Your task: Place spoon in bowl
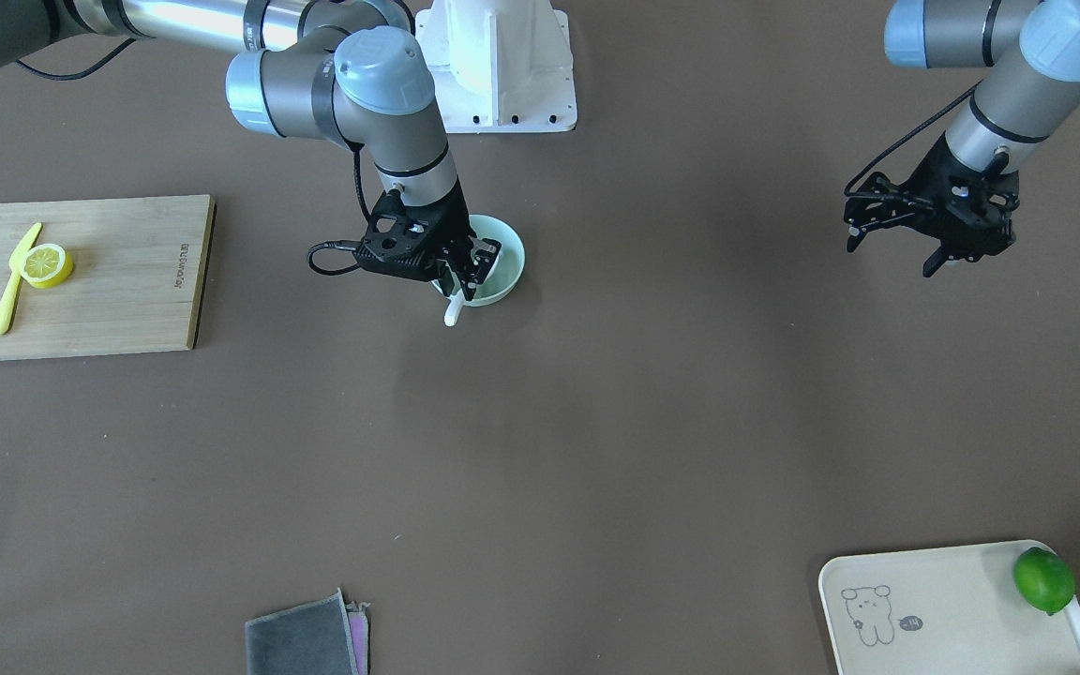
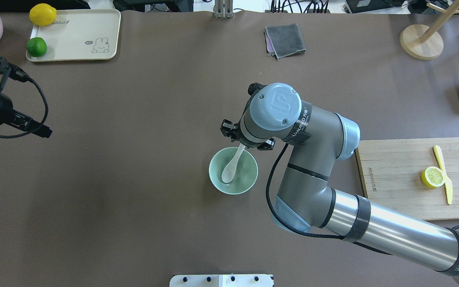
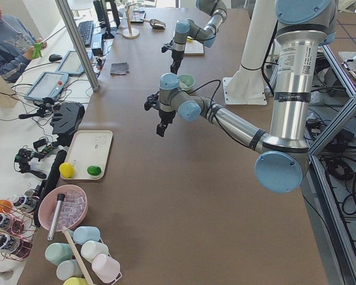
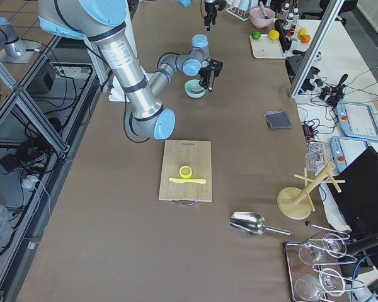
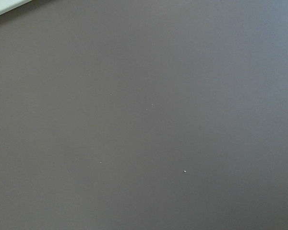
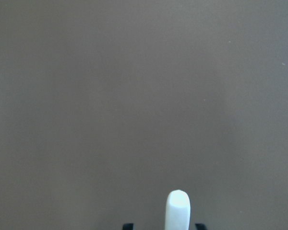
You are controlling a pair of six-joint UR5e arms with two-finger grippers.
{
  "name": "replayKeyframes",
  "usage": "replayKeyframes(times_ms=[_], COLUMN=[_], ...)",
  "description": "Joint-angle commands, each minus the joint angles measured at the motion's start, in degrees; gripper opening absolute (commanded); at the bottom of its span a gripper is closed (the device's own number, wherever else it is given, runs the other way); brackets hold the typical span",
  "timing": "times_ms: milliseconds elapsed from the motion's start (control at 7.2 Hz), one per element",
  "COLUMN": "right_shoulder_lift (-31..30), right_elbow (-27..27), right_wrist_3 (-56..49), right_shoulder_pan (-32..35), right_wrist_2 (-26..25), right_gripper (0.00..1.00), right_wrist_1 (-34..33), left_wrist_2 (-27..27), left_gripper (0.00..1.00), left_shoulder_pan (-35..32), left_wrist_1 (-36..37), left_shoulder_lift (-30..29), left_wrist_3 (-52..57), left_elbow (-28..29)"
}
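Note:
The pale mint-green bowl [image 2: 250,180] stands near the table's middle; it also shows in the front-facing view [image 1: 514,267]. The white spoon [image 2: 229,170] lies in it, scoop down inside, handle leaning over the far rim. My right gripper [image 1: 467,277] hovers over that rim. The handle tip [image 1: 451,314] sticks out below it. In the right wrist view the handle [image 6: 177,208] sits between the two fingertips with gaps on both sides, so the jaws are open. My left gripper [image 1: 967,258] hangs open and empty far off to the side.
A wooden cutting board [image 1: 127,281] holds a lemon half [image 1: 48,265] and a yellow-green knife [image 1: 10,291]. A cream tray [image 1: 952,609] with a lime [image 1: 1044,579] sits at a corner. A grey cloth [image 1: 306,642] lies at the far edge.

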Motion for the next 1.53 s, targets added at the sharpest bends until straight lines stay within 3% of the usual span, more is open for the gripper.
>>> replayKeyframes(times_ms=[0, 278, 556, 833, 1111, 1389], right_shoulder_lift=[-8.61, -23.11, -32.98, -41.16, -44.43, -45.85], right_elbow=[8.16, 18.29, 20.44, 18.96, 12.65, 8.94], right_wrist_3=[-4.92, -17.11, -32.65, -55.12, -73.68, -83.51], right_shoulder_pan=[4.73, 10.36, 21.48, 34.23, 47.24, 54.48], right_wrist_2=[5.97, 10.57, 20.20, 25.59, 30.44, 30.54], right_gripper=[1.00, 1.00, 1.00, 1.00, 1.00, 1.00], right_wrist_1=[-0.48, -0.39, -0.21, -0.65, -0.74, -0.65], left_wrist_2=[-0.16, -2.68, -9.80, -11.23, -11.41, -12.63], left_gripper=[0.97, 0.97, 0.97, 0.97, 0.97, 0.98], left_shoulder_pan=[-2.11, -8.16, -18.69, -27.67, -34.36, -34.92], left_wrist_1=[0.17, 0.70, 1.05, 5.67, 13.85, 14.15], left_shoulder_lift=[0.19, 3.67, 5.11, 4.94, 4.32, 6.77], left_wrist_3=[0.39, 10.18, 22.73, 36.28, 47.19, 47.60], left_elbow=[0.69, 0.87, 4.79, 8.60, 10.26, 12.28])
